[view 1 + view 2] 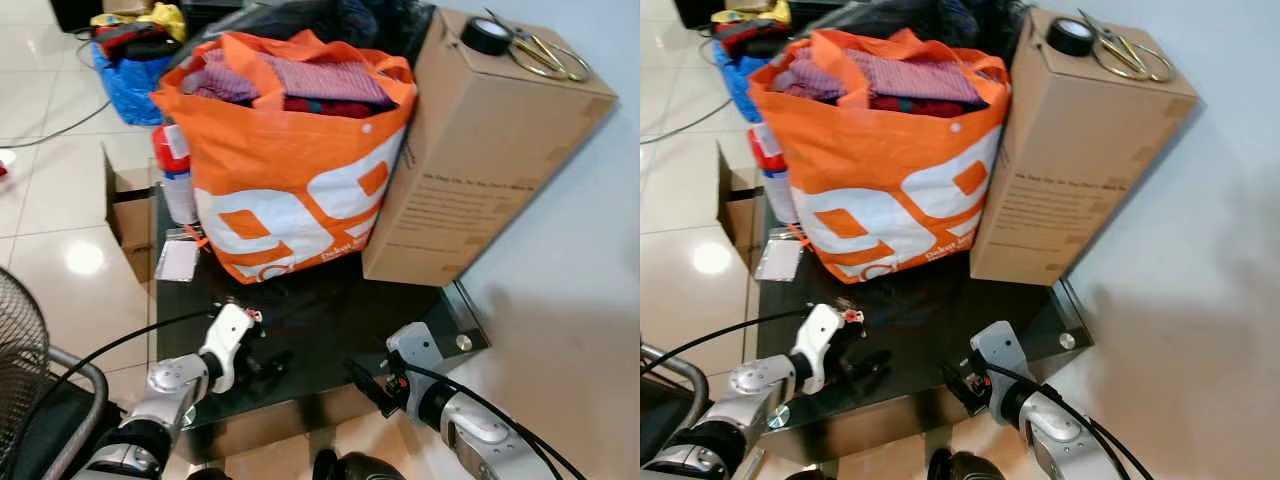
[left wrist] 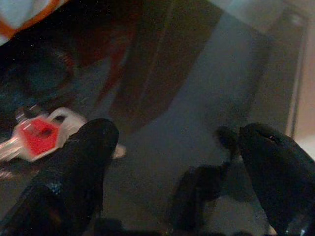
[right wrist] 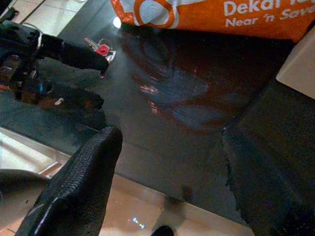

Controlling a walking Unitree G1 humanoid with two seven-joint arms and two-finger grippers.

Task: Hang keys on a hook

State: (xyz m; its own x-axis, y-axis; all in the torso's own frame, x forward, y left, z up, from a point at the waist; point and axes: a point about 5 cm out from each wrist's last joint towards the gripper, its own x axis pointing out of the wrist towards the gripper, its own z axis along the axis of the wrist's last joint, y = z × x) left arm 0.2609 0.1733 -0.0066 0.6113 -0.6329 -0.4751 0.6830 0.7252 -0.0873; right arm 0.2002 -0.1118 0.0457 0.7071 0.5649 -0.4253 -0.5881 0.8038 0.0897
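A dark glass counter [image 1: 440, 320] has open surface along its near edge. Behind that strip, an orange shopping bag [image 1: 290, 170] full of clothes and a tall cardboard box [image 1: 480, 150] stand touching, blocking the whole back of the counter.

The bag [image 1: 290, 150] is bright orange with big white shapes and white lettering, stuffed with purple and red striped cloth [image 1: 320, 80]. The box [image 1: 480, 150] is plain brown with dark print. The counter [image 1: 320, 310] is glossy black. The keys [image 2: 37, 140] carry a red tag on silver. Each tool's fingers [image 3: 78, 187] are black.
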